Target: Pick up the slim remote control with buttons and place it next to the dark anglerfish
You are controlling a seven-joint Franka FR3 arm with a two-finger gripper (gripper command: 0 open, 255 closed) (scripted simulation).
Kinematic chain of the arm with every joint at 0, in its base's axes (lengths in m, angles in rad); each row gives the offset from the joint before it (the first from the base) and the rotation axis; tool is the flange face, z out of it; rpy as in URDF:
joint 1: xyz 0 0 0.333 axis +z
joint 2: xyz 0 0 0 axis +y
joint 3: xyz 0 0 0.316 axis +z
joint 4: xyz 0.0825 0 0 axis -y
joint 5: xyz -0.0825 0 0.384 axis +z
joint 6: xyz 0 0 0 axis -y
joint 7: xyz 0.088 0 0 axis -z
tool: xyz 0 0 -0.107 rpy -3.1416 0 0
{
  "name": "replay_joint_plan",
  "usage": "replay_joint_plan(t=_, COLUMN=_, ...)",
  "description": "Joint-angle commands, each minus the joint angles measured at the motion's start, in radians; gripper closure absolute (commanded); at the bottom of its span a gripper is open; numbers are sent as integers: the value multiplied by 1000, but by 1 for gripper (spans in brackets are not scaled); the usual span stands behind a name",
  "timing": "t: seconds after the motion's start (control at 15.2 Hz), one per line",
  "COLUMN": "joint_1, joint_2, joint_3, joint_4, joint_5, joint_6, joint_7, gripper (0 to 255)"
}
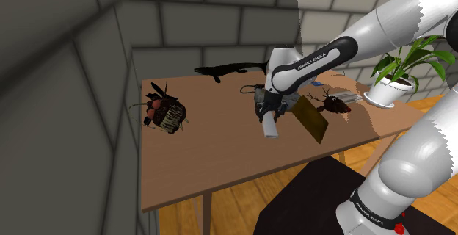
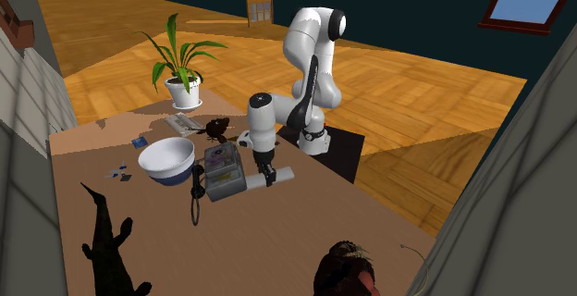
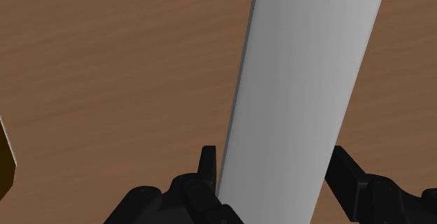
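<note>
The remote control (image 1: 270, 127) is a plain pale grey slab lying flat on the brown table (image 1: 220, 167), near the middle. My black gripper (image 1: 269, 114) comes straight down over it. In the wrist view the remote (image 3: 301, 82) runs away between the fingers (image 3: 209, 163), and both pads stand open astride its long sides. The second exterior view shows the gripper (image 2: 268, 178) on the remote (image 2: 262, 179) beside a grey box. The dark anglerfish (image 1: 165, 112) sits well apart from the remote, towards the shoulder view's left, and appears again (image 2: 347, 271) at the table's near edge.
A grey box device (image 2: 222, 169) and a white bowl (image 2: 167, 158) stand close behind the gripper. A brown board (image 1: 312, 120) leans just to its right in the shoulder view. A black lizard (image 1: 231, 68), a dark deer head and a potted plant (image 1: 400, 68) occupy the far side.
</note>
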Motion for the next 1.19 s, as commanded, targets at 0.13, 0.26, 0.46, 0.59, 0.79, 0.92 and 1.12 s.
replay_joint_plan(t=0.13, joint_1=1, joint_2=-9, joint_3=0, joint_4=5, joint_5=1, joint_6=-14, joint_7=-2, gripper=255)
replay_joint_plan(t=0.26, joint_1=1, joint_2=-28, joint_3=0, joint_4=15, joint_5=3, joint_6=-44, joint_7=-4, gripper=255)
replay_joint_plan(t=0.46, joint_1=2, joint_2=-55, joint_3=-1, joint_4=33, joint_5=7, joint_6=-87, joint_7=-7, gripper=255)
replay_joint_plan(t=0.59, joint_1=2, joint_2=-71, joint_3=-2, joint_4=45, joint_5=8, joint_6=-117, joint_7=-9, gripper=255)
replay_joint_plan(t=0.79, joint_1=3, joint_2=-94, joint_3=-3, joint_4=66, joint_5=11, joint_6=-160, joint_7=-11, gripper=255)
replay_joint_plan(t=0.92, joint_1=3, joint_2=-108, joint_3=-4, joint_4=81, joint_5=12, joint_6=-189, joint_7=-13, gripper=255)
replay_joint_plan(t=1.12, joint_1=3, joint_2=-128, joint_3=-4, joint_4=105, joint_5=14, joint_6=-232, joint_7=-15, gripper=255)
